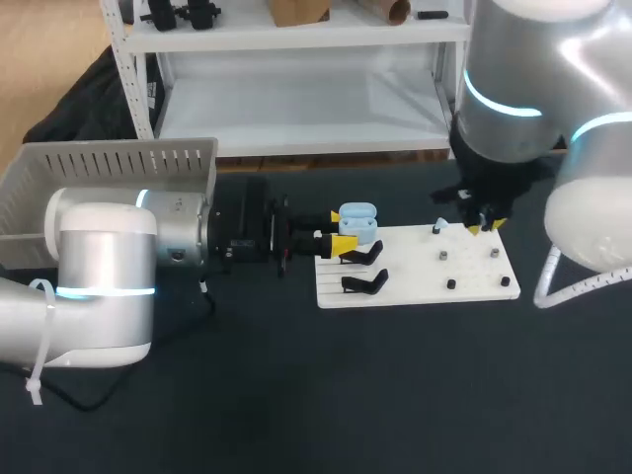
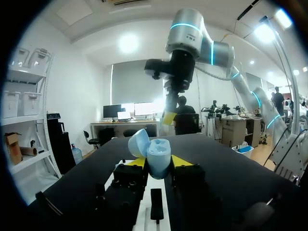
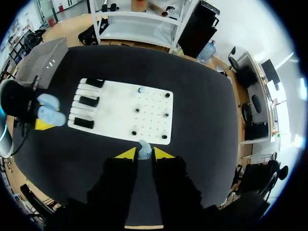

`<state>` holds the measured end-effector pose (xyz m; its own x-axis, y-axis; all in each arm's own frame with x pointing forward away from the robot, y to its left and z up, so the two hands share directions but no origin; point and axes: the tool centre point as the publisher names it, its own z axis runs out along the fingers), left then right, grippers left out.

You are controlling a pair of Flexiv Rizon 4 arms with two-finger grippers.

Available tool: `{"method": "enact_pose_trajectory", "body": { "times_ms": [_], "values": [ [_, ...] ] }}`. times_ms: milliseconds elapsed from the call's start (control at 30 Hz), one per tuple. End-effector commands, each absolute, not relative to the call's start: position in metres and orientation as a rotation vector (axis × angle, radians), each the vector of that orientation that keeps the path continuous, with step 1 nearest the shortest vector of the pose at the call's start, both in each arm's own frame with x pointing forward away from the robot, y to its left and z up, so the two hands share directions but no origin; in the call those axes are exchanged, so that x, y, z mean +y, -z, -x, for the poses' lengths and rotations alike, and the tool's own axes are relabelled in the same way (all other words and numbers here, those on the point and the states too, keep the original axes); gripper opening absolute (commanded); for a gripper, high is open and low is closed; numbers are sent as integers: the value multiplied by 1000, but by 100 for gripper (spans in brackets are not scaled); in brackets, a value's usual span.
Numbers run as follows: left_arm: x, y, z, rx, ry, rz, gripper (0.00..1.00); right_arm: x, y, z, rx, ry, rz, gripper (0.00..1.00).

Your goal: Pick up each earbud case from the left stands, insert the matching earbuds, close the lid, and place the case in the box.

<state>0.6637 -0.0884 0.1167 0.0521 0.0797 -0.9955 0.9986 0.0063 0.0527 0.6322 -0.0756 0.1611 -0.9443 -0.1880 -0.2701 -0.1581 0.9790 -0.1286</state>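
The white board [image 1: 425,269] lies on the dark counter [image 1: 296,395]. Black stands [image 1: 363,283] sit at the board's left end and small black pegs [image 1: 450,284] are spread over its right part. The left jaws come in from the board's left side and pinch the pale blue case [image 1: 357,221] between their yellow tips [image 1: 346,243], holding it just above the board's left end, over the stands. In the left wrist view the case [image 2: 158,158] stands upright between the two tips, with its lid swung open and tilted to one side. The right jaws hang above the board's right part, toward its far edge. The right wrist view shows them pressed onto a small pale blue earbud [image 3: 144,149], one yellow tip [image 3: 126,154] on each side of it. Another pale earbud [image 3: 141,90] sits on a peg at the board's far edge, apart from the right jaws. A grey slotted box [image 1: 118,163] stands well to the left of the board, partly hidden by the left arm [image 1: 99,286].
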Motion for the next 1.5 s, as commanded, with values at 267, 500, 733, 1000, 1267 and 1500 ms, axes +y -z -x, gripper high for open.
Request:
{"method": "enact_pose_trajectory", "body": {
  "times_ms": [267,500,733,1000,1267,1500],
  "values": [
    [-88,-116,-662,1232,1120,-1280,0,-9,-199,-603,2848,200,256,0],
    [-88,-116,-662,1232,1120,-1280,0,-5,-199,-601,2846,207,272,0],
    [-88,-116,-662,1232,1120,-1280,0,-5,-199,-601,2846,207,272,0],
    [-88,-116,-662,1232,1120,-1280,0,24,-199,-613,2916,304,-240,0],
    [-88,-116,-662,1232,1120,-1280,0,44,-197,-624,2908,255,-460,0],
    [-88,-116,-662,1232,1120,-1280,0,48,-197,-623,2912,216,-452,0]
  ]
}}
